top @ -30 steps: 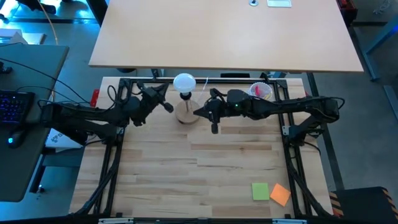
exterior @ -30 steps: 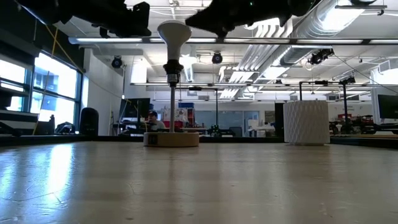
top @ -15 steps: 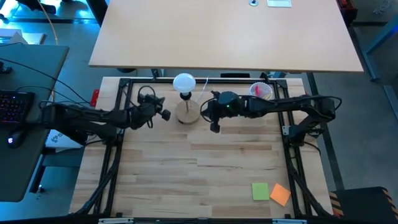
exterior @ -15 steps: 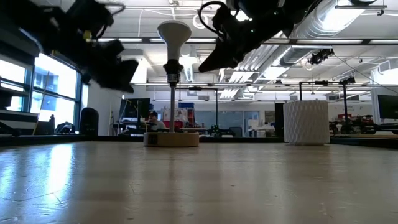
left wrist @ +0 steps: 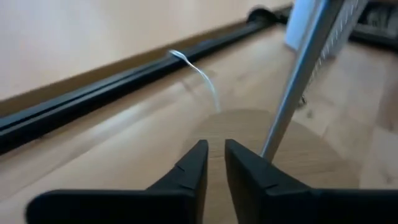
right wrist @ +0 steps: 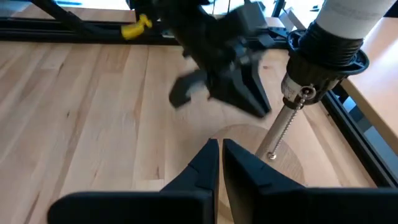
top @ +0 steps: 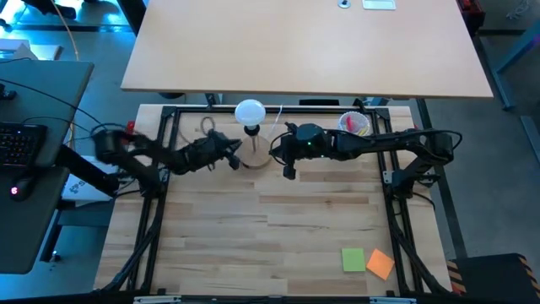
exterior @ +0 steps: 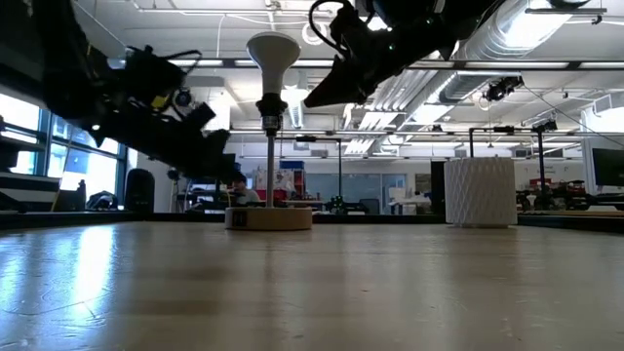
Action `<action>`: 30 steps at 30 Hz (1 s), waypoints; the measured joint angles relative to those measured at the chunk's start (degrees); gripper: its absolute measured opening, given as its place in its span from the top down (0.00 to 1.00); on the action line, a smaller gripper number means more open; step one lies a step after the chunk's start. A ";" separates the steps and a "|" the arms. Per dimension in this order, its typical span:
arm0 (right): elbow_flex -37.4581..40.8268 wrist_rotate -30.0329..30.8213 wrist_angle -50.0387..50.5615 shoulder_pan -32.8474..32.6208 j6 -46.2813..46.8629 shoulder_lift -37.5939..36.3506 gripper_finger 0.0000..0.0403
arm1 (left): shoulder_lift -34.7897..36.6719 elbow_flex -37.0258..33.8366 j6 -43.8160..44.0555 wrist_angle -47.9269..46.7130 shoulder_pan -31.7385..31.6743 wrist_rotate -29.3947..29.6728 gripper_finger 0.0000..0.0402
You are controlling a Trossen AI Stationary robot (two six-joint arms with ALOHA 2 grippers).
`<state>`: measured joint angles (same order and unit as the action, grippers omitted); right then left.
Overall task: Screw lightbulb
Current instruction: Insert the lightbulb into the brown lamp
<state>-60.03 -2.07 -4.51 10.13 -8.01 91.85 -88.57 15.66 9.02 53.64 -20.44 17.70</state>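
The white lightbulb [top: 250, 111] stands upright, its screw base in the black socket [exterior: 271, 107] on a thin post [exterior: 270, 166] that rises from the round wooden stand [top: 255, 153]. My left gripper [top: 233, 157] is slightly open and hangs just left of the stand, above the stand's base and below the socket [exterior: 216, 156]; its wrist view shows the wooden base [left wrist: 249, 140] under its tips. My right gripper [top: 284, 160] is shut, right of the post at about socket height [exterior: 317, 97]; its wrist view shows the socket [right wrist: 323, 53].
A white ribbed cup [top: 354, 124] with coloured contents stands at the far right, also in the low view [exterior: 480, 192]. A green note [top: 353, 259] and an orange note [top: 380, 263] lie near the front right. A thin white wire [left wrist: 199, 71] runs from the stand toward the black frame rail.
My left gripper has come down from bulb height to below the socket and moved right, toward the stand. My right gripper has come down a little to socket height beside the post. The bulb and stand have stayed still.
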 joint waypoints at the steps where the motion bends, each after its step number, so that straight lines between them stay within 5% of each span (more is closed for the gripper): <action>1: 0.00 -0.02 0.03 0.00 0.01 0.00 0.96 | -2.35 1.61 -0.78 0.12 -0.15 -1.18 0.84; 12: 0.02 -0.05 1.75 0.00 0.00 0.00 0.96 | -20.15 16.39 -4.85 -0.19 -0.03 -11.41 0.63; 21: 0.02 -0.07 3.26 -0.02 0.01 0.00 0.96 | -21.31 18.64 -6.18 -0.16 3.00 -18.32 0.60; 30: 0.02 -0.07 9.45 -0.04 0.00 -4.32 0.96 | -21.19 18.76 -6.98 1.05 5.61 -19.03 0.60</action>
<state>-60.01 -2.13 4.94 10.09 -8.01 87.54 -109.75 34.41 2.04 54.69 -14.83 -1.33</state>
